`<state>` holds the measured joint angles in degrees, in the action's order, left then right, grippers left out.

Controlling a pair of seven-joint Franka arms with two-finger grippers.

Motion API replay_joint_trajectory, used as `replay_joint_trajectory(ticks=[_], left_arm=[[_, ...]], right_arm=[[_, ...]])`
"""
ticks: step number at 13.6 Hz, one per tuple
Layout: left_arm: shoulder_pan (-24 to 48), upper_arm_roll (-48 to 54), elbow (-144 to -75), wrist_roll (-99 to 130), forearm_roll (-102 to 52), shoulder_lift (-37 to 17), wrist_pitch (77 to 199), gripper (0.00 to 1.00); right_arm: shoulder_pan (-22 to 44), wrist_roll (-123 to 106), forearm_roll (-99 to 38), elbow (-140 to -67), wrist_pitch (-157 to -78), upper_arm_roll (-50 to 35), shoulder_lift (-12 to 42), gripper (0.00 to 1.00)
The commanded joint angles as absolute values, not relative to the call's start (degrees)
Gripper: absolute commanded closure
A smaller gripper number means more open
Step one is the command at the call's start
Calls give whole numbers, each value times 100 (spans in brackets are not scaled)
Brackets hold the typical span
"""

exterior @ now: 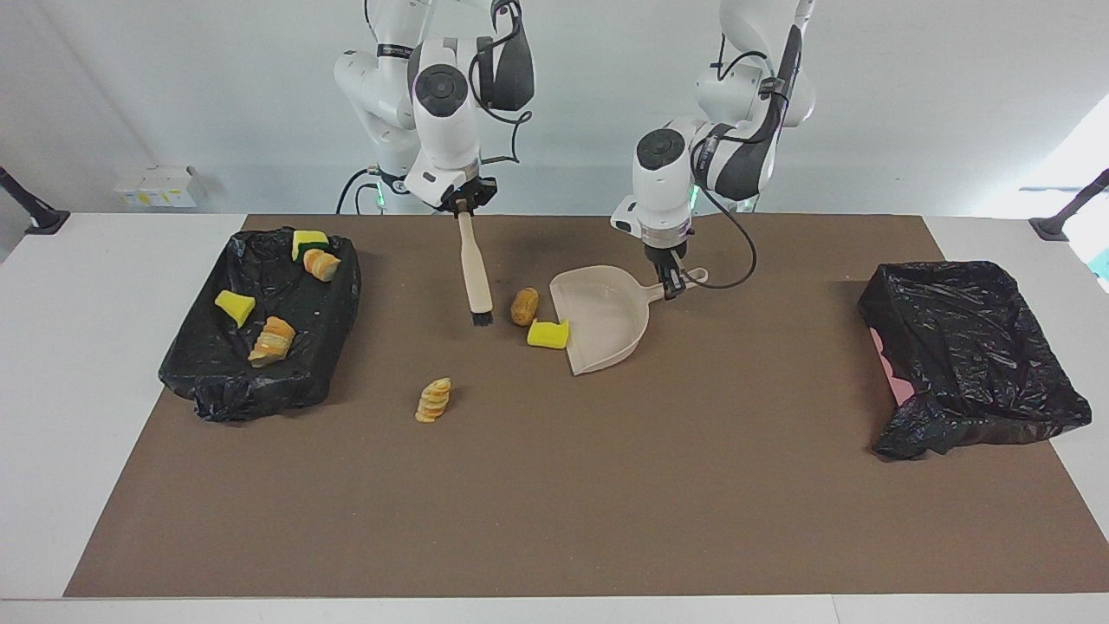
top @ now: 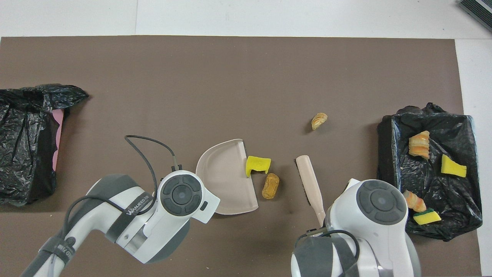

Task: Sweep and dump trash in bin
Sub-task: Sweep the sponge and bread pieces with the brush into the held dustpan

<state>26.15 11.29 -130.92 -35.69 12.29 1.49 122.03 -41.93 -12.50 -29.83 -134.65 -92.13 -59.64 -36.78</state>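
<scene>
Since the right gripper [exterior: 460, 204] clamps the brush [exterior: 474, 276] clear of the trash — sponge [exterior: 548, 334] and roll [exterior: 523, 306] at frame centre — a skewed stroke could scatter them past the dustpan [exterior: 606, 319], which the left gripper [exterior: 670, 284] grips by the handle.

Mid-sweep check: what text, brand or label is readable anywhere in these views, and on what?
"WANJEED", followed by small characters too small to read: on the black strap round the left arm, overhead view.
Nothing readable on the dustpan, the brush or the black bin bags.
</scene>
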Motion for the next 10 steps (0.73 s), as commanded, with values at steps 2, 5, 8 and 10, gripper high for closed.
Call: replay_joint_trajectory(ticks=[2,5,8,10], left_arm=[[2900,1064,-13236,-3112,1380,290,12103,100],[2900,1072,-13236,-3041,1380,290,12085,100],[2874,1081,-13236,-3050,1380,281,12102,100],[2865,1081,-13236,-3050,1380,273,12146,100]], right_arm=[[-4429,-1433,-3251,-13711,-9808,-6520,-3630,100],[-4753,-1389,-4066,-13702,-10159,-7326,-3568,100],[-4729,-1389,-4737,-13458,-10090,-7698,-3595,100],[-4781,-1397,-4746,-13220,-9976,-7717,-3577,100]])
